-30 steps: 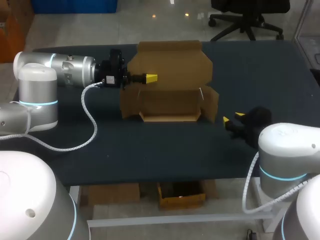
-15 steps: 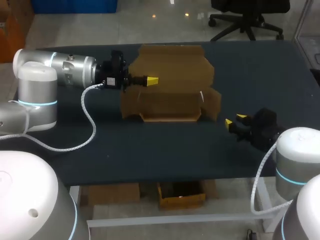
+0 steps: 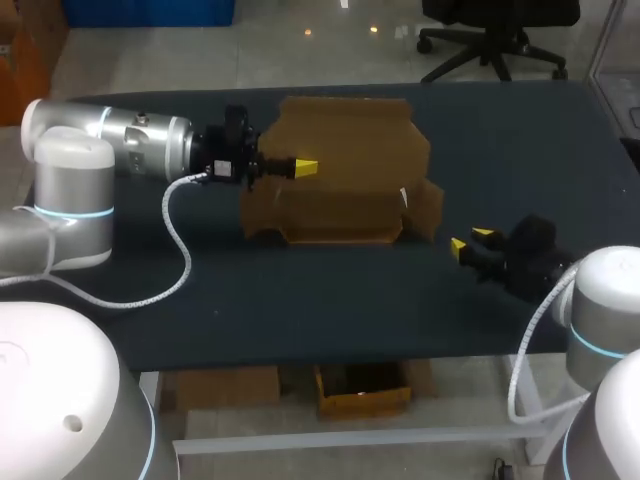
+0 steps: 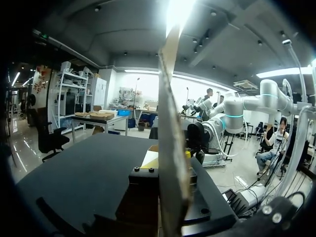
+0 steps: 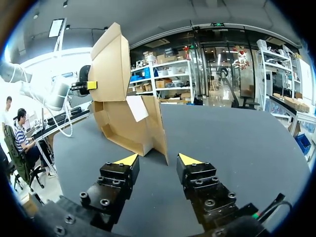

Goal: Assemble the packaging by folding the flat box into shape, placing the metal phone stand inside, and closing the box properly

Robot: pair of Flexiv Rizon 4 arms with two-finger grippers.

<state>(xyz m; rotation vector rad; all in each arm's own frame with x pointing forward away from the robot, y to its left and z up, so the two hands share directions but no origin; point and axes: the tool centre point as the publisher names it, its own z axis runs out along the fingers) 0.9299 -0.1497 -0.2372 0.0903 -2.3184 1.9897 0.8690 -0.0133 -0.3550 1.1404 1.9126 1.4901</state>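
The brown cardboard box (image 3: 335, 212) stands half-folded at the table's middle, its big lid flap (image 3: 350, 135) raised and leaning over the open tray. My left gripper (image 3: 305, 166) comes in from the left and is shut on that lid's edge; in the left wrist view the flap (image 4: 170, 123) runs edge-on between its fingers. My right gripper (image 3: 469, 239) rests low to the right of the box, open and holding nothing. Its wrist view shows it (image 5: 158, 159) facing the box (image 5: 123, 113), a short gap away. No metal phone stand is in view.
The dark table top (image 3: 300, 290) stretches bare in front of the box and to its right. The box's right side flap (image 3: 428, 205) sticks out toward my right gripper. The left arm's white cable (image 3: 180, 240) loops over the table's left part.
The left gripper has drawn the lid a little forward, tipping it lower over the tray. My right arm's elbow has swung outward to the right; its gripper has hardly moved.
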